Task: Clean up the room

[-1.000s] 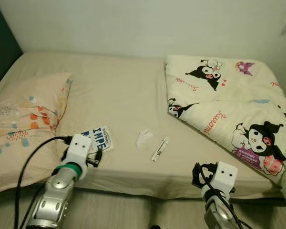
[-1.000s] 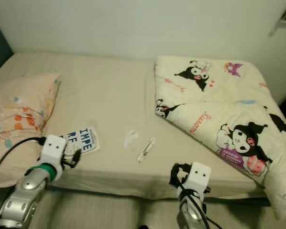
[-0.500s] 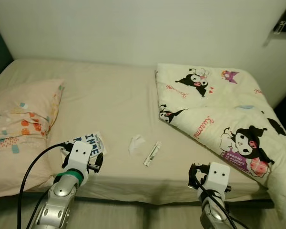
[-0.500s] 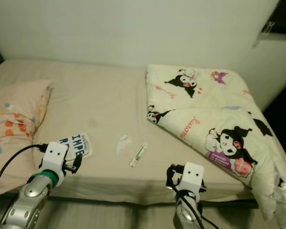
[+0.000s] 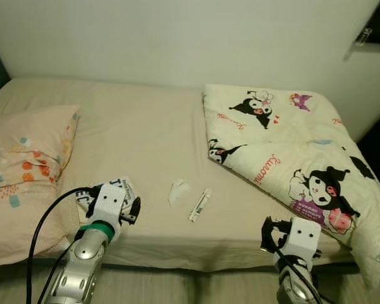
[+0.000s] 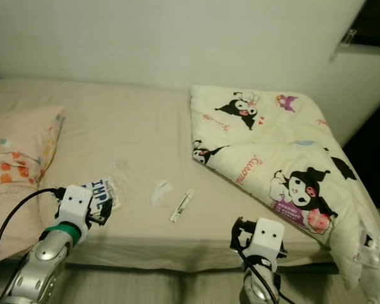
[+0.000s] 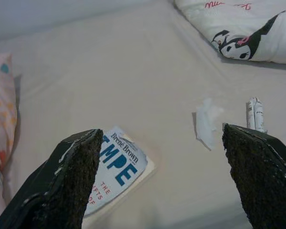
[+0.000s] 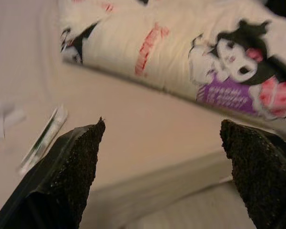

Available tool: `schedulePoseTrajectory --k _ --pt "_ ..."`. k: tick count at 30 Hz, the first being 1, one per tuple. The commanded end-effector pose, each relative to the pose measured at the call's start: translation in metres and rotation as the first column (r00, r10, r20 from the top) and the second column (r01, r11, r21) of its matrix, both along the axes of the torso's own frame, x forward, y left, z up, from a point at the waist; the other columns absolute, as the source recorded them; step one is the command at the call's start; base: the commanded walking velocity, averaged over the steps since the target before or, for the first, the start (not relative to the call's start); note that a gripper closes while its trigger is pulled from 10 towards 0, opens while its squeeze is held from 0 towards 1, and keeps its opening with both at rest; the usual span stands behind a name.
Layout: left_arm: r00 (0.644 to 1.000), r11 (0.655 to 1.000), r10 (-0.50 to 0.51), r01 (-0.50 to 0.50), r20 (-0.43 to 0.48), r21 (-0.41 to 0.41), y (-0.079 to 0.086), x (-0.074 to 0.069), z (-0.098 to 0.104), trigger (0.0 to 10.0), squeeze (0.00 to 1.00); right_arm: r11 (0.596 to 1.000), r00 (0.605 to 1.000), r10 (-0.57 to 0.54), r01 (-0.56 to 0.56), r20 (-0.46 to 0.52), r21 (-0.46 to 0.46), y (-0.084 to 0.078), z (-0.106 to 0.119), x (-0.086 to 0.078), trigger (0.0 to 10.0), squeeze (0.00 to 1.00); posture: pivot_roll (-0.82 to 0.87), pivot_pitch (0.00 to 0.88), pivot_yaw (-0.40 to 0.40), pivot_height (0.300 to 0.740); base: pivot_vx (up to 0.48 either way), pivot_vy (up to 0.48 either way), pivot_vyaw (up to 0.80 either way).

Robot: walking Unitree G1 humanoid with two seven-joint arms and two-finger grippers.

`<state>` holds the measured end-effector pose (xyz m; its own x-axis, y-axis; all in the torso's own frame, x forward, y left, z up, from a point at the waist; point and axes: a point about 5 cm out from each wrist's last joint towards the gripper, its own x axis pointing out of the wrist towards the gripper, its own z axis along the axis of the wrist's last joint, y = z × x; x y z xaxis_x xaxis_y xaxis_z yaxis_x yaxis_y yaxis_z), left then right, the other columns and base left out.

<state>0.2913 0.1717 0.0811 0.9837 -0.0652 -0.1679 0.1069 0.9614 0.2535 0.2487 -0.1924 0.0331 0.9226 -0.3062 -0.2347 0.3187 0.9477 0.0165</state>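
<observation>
Facing a bed [image 5: 145, 126] with a beige sheet, seen from its near long edge. At the left end, a peach pillow [image 5: 22, 164] with coloured spots. Over the right half, a cream blanket [image 5: 285, 152] printed with black cartoon figures, folded back on itself. On the bare sheet near the front edge, a book [image 7: 115, 164] with blue letters on a white cover, lying flat, partly hidden by the left wrist in the head views. Just right of it, a crumpled white tissue [image 5: 177, 191], and beside that a narrow white wrapper [image 5: 199, 204], the two near but apart. Left pincer [image 7: 162, 176] held over the front edge of the bed above the book, fingers [image 7: 71, 176] spread wide, nothing between them. Right pincer [image 8: 162, 167] low at the bed's front edge below the blanket, fingers [image 8: 71, 167] likewise wide apart and empty, pointing toward the wrapper and the blanket's folded edge.
</observation>
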Motion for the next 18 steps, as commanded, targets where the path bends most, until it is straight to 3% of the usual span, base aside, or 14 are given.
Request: schedulePoseTrajectory --k 1,3,5,9,15,18 --pt "1.0 1.0 0.004 -0.004 -0.031 0.013 0.0 -0.005 -0.009 10.0 0.0 1.0 1.0 -0.001 0.001 -0.021 0.001 -0.002 -0.006 -0.003 10.0 0.0 0.07 0.021 -0.005 0.74 0.0 0.0 0.0" --pt "1.0 0.999 0.014 -0.015 0.015 0.047 0.004 -0.004 -0.006 10.0 0.0 0.999 0.999 0.038 -0.038 -0.025 -0.003 0.005 -0.009 0.002 10.0 0.0 0.07 0.01 -0.006 0.74 0.0 0.0 0.0" --pt "0.991 0.998 0.058 -0.056 0.123 -0.017 0.014 -0.003 0.005 10.0 0.0 0.991 0.991 0.132 -0.132 0.008 -0.016 0.024 -0.004 0.015 10.0 0.0 0.07 0.005 -0.004 0.74 0.0 0.0 0.0" --pt "0.981 0.997 0.048 -0.035 0.187 -0.071 0.015 -0.003 0.013 10.0 0.0 0.978 0.976 0.21 -0.209 0.053 -0.028 0.041 0.007 0.025 10.0 0.0 0.08 0.003 -0.017 0.74 0.0 0.0 0.0" --pt "0.98 0.997 0.025 -0.011 0.195 -0.071 0.012 -0.004 0.015 10.0 0.0 0.973 0.97 0.232 -0.23 0.072 -0.026 0.046 0.01 0.03 10.0 0.0 0.09 0.011 -0.031 0.74 0.0 0.0 0.0" --pt "0.981 0.993 0.048 -0.027 0.189 -0.114 0.013 -0.002 0.016 10.0 0.0 0.982 0.977 0.186 -0.187 0.104 -0.003 0.042 0.013 0.035 10.0 0.0 0.09 0.005 -0.04 0.74 0.0 0.0 0.0"
